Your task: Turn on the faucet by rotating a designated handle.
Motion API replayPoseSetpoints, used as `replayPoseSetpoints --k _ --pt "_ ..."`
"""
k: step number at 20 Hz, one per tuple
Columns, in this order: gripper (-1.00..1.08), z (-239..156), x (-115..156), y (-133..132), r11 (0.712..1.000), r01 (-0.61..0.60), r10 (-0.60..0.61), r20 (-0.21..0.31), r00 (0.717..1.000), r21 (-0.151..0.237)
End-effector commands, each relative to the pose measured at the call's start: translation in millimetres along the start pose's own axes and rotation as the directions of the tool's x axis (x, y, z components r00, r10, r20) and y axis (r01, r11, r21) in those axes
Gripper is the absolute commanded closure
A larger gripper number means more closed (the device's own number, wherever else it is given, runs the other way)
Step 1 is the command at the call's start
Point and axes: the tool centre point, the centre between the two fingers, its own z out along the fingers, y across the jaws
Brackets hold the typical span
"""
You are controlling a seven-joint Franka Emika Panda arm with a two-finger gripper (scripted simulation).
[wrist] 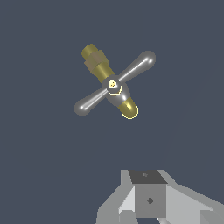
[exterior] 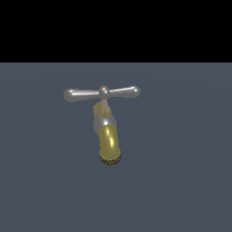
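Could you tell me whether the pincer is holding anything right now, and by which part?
Nothing is held: the pincer is apart from the faucet, and its handle is untouched.

gripper (wrist: pixel 151 205) | partly in wrist view | state unclear | holding nothing

pincer (wrist: pixel 151 205): cut off by wrist view edge | fingertips: seen
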Motion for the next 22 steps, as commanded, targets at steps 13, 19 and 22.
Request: replayPoseSetpoints --k 13,19,22 --pt "1.08 78 49 -58 0.941 -0.337 0.338 0.024 0.941 -0.007" --pt "1.08 114 65 -79 0.883 -0.47 0.47 0.011 0.883 -0.022" --pt "1.08 133 72 -89 0.846 -0.532 0.532 -0.001 0.847 -0.03"
